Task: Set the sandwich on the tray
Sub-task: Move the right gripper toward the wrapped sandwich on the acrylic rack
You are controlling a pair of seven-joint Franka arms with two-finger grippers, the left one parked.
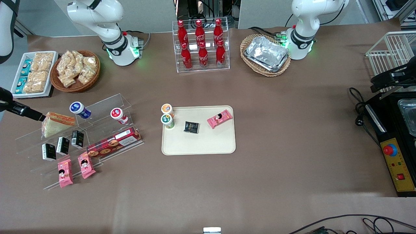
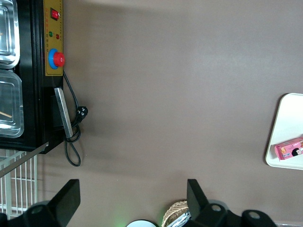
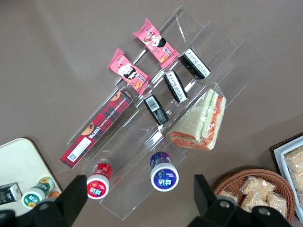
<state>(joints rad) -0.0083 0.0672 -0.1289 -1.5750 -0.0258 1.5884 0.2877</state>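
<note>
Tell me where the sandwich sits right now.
The sandwich lies on the clear stepped rack toward the working arm's end, beside the blue-capped cup; the open hand hovers above.

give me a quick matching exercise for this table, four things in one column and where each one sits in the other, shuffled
Things:
1. sandwich
2. black packet
3. foil trays
4. gripper

Places:
A. in a wicker basket near the parked arm's base
B. on the clear acrylic display steps, beside the blue-lidded cup
C. open, above the display steps, holding nothing
D. on the cream tray, beside a pink snack packet

Pairs: 1-B, 2-D, 3-A, 4-C
</note>
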